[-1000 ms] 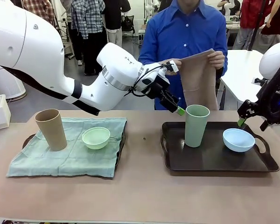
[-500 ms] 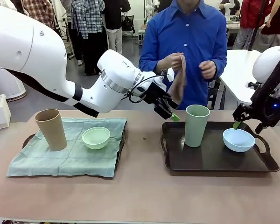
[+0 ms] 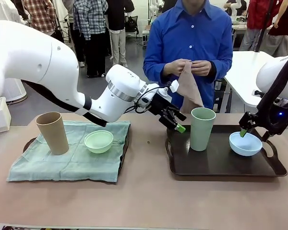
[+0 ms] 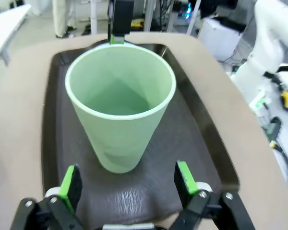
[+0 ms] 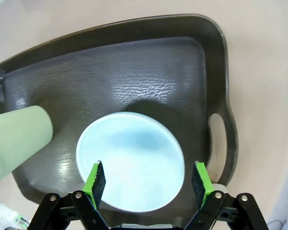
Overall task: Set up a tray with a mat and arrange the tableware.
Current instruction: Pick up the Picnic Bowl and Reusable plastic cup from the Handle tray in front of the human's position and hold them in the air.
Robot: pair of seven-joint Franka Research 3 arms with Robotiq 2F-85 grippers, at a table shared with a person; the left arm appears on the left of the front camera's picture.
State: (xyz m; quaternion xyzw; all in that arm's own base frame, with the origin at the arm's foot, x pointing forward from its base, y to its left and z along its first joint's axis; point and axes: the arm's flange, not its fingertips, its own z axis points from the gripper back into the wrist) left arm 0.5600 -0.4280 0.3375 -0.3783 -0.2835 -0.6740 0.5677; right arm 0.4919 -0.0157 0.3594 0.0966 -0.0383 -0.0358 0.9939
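Observation:
A sage green cup point(image 3: 202, 128) and a light blue bowl point(image 3: 246, 143) stand on the dark tray point(image 3: 221, 165) at the right. My left gripper point(image 3: 178, 124) is open just left of the cup, not touching it. In the left wrist view the cup point(image 4: 120, 110) stands ahead of the open left gripper point(image 4: 127, 178). My right gripper point(image 3: 243, 132) hovers open over the bowl's right rim. The right wrist view has the bowl point(image 5: 129, 160) between the spread fingers of the right gripper point(image 5: 149, 179). At the left, a tan cup point(image 3: 53, 132) and a mint bowl point(image 3: 98, 141) rest on a green mat point(image 3: 67, 160).
Across the table a person holds a brownish cloth point(image 3: 189, 88) in both hands at chest height. The green mat covers a second tray whose handle point(image 3: 29, 143) shows at the left. Bare tabletop point(image 3: 149, 191) lies between the two trays and along the front edge.
My left gripper came down and closer to the sage green cup. The right gripper dropped toward the blue bowl. The person gathered the spread cloth into both hands.

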